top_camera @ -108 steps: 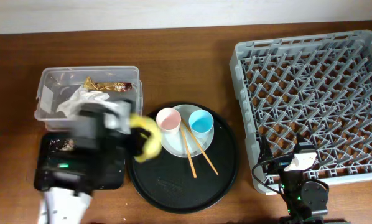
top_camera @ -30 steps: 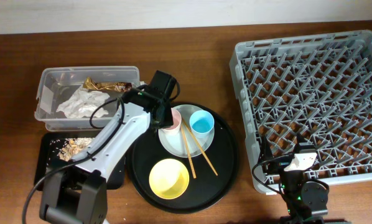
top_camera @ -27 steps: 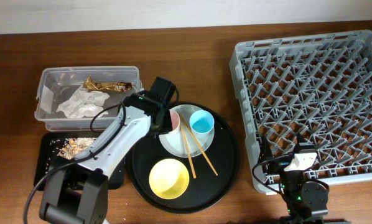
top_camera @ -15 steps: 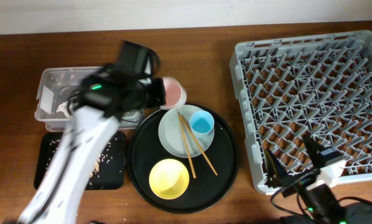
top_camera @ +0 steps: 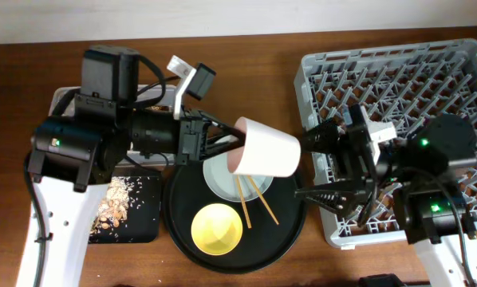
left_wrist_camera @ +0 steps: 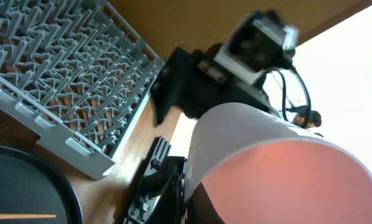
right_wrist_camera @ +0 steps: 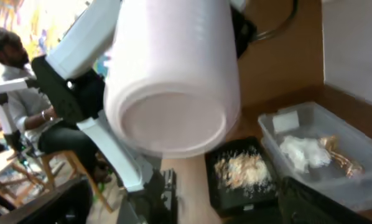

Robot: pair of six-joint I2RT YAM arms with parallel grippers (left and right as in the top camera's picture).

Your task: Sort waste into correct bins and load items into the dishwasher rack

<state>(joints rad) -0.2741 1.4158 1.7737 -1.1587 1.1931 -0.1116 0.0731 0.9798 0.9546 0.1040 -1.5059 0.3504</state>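
Pink cup aloft on its side above the round black tray, between the two arms, mouth toward the left arm, base toward the dishwasher rack. Left gripper clamped on the cup at the rim, apparently one finger inside the wall and one outside. Right gripper spread wide, holding nothing, just beside the cup's base and aimed at it. Likely a light, stiff plastic cup with smooth, somewhat slippery sides; little risk of breakage, more of slipping or twisting in a pinch. Best taken across the body near the base, or by the rim wall once freed, fingers square to the sides. Below on the tray: pale plate, two chopsticks, yellow bowl. No sign of the light blue cup from overhead, presumably hidden beneath the pink one. Clear box largely covered by the left arm overhead, but visible from the right wrist with tissue and wrapper inside, food scraps in the small black tray alongside. Exact finger contact on the rim hard to make out: left wrist view filled only at lower right by the cup, fingers cut off at the frame edge. Right wrist view blurred, own fingers only dark shapes at the lower corners.
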